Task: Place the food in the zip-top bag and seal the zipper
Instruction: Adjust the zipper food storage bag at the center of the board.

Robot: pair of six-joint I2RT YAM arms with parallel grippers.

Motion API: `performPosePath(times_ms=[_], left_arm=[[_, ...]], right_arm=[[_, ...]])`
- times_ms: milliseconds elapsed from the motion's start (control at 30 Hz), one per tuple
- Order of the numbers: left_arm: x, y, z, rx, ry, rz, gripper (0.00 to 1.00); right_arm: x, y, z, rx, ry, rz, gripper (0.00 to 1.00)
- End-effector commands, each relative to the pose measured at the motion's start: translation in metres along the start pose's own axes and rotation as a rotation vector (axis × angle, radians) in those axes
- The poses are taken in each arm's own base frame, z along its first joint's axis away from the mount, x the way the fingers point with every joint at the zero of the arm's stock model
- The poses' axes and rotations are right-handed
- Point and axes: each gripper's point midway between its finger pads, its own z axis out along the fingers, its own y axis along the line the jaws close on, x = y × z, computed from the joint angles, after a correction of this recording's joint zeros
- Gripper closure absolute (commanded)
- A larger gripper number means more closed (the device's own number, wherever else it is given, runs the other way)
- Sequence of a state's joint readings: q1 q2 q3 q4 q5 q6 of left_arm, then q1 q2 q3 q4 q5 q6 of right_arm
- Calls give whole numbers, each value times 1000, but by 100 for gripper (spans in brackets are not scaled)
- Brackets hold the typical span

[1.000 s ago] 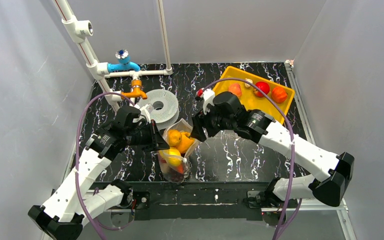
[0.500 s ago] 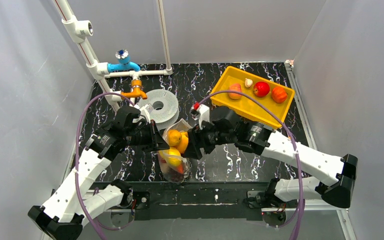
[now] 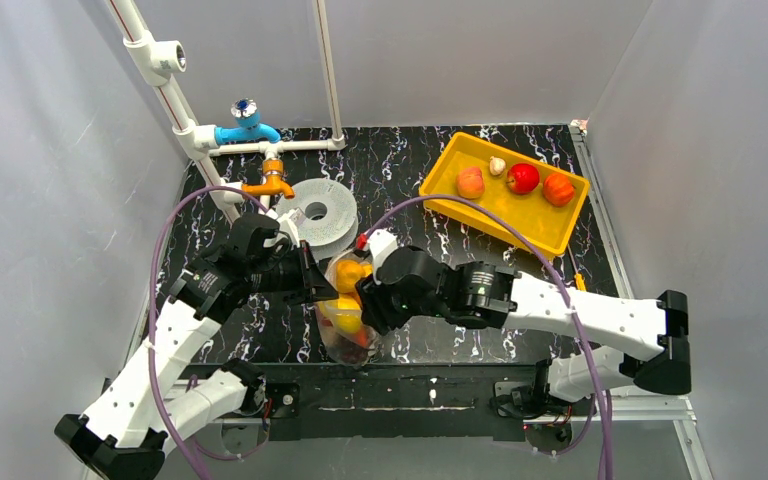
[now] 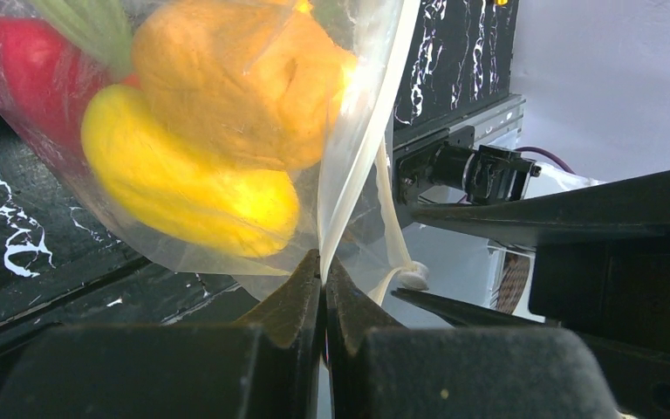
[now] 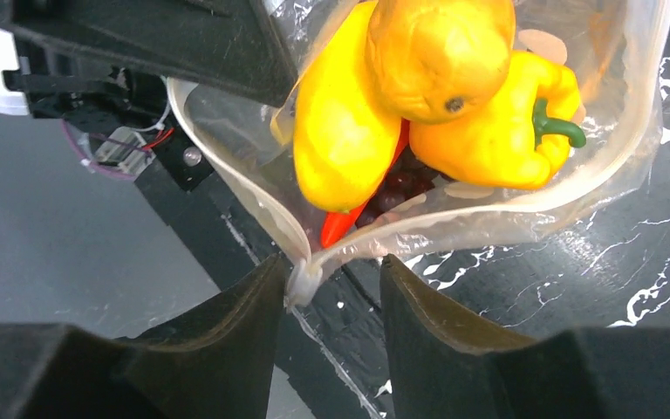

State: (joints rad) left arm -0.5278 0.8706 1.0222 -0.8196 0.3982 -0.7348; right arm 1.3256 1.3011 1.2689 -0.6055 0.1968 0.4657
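Observation:
The zip-top bag stands between both arms, its mouth open, holding food: a yellow mango, an orange, a yellow pepper, a red tip and dark grapes. My left gripper is shut on the bag's mouth edge. My right gripper is open, its jaws astride the end of the zipper. The pale knob of that end touches the left finger. The zipper's two strips spread apart beyond the jaws.
A yellow tray at the back right holds a peach, a red apple and another orange-red fruit. A grey spool lies behind the bag. White pipes with a blue tap stand at back left.
My right arm has swung left and toward the near edge, from beside the tray to the bag's zipper end, and its jaws have narrowed. The left gripper has kept its hold.

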Motion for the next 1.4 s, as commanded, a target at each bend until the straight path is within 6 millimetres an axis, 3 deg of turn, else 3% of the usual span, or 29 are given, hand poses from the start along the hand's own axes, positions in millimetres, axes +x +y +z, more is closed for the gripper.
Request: performPosePath(times_ms=[0, 300, 433, 600, 800, 900, 1000, 1167, 1367], left_arm=[[4, 1, -4, 2, -3, 5, 100], [3, 1, -5, -1, -11, 3, 100], [0, 1, -5, -7, -25, 3, 100], [-3, 4, -9, -19, -69, -6, 100], [-9, 15, -23, -51, -197, -54, 100], [-10, 19, -30, -51, -249, -74, 95], [-6, 28, -29, -73, -259, -79, 76], [-3, 53, -39, -214, -259, -37, 52], [-29, 57, -72, -358, -333, 84, 37]], right_arm=[[-14, -3, 4, 90, -38, -49, 51], [-11, 8, 13, 85, -7, -104, 53], [-16, 6, 18, 109, -21, -115, 68], [-51, -5, 12, 197, -132, -194, 98], [-108, -5, -9, 233, -321, -428, 99], [-123, -1, -19, 220, -389, -562, 99], [-107, -9, -13, 213, -375, -705, 99], [-55, -34, 4, 181, -310, -784, 99], [-11, -17, -2, -38, -280, -798, 99]])
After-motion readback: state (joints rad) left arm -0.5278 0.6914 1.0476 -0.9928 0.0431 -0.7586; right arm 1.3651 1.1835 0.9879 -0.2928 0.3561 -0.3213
